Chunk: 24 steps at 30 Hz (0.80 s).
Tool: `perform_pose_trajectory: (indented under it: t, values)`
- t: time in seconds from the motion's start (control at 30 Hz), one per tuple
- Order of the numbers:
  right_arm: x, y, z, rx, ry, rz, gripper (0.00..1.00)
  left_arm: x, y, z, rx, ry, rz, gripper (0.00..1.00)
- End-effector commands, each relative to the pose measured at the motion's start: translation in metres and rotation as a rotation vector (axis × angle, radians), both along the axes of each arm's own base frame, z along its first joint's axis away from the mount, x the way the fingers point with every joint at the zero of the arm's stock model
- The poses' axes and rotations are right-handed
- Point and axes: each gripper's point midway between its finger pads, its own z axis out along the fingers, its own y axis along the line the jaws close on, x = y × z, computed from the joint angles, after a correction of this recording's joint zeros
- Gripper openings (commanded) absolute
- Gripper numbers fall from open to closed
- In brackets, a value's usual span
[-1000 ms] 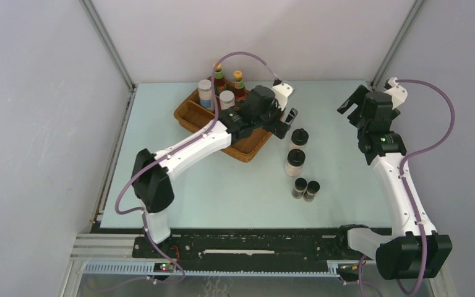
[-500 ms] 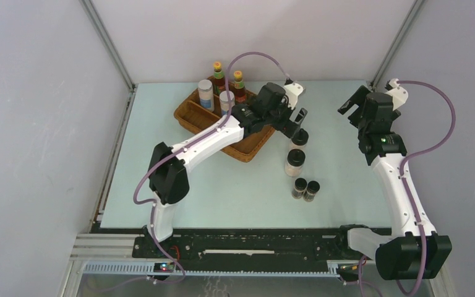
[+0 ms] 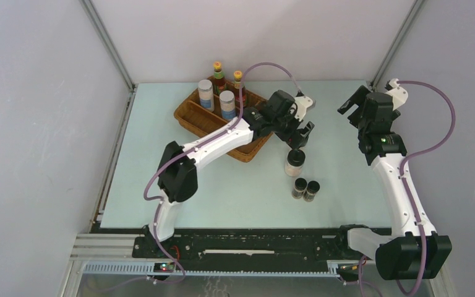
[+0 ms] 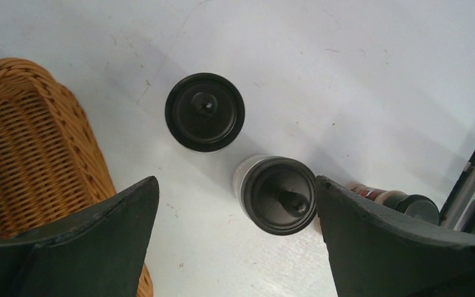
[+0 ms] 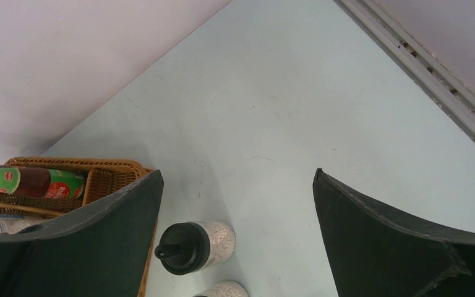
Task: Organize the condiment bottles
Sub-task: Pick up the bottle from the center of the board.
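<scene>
Swung right, off the tray (image 3: 192,117), the left end effector (image 3: 298,137) now hangs over two shakers (image 4: 205,112), jaws wide and empty. Both stand upright on the tabletop (image 3: 235,185), caps pointing straight up at it. Its wrist camera shows both caps; from above, it hides the far one. Two vials (image 3: 305,189) stand just nearer. Sauce bottles (image 3: 219,75) and jars (image 3: 227,104) stand upright in the tray to its left. The right end effector (image 3: 354,102) is open and empty.

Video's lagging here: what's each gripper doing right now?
Left gripper: open, empty, above a black-capped shaker.
Right gripper: open, empty.
</scene>
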Motion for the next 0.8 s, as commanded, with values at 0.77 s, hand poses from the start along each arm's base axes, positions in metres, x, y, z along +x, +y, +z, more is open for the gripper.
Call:
perform_pose_trajectory:
  t: [0.77]
  values:
    - [-0.005, -0.015, 0.028, 0.007, -0.108, -0.099, 1.00, 0.025, -0.039, -0.007, -0.017, -0.092, 0.001, 1.00]
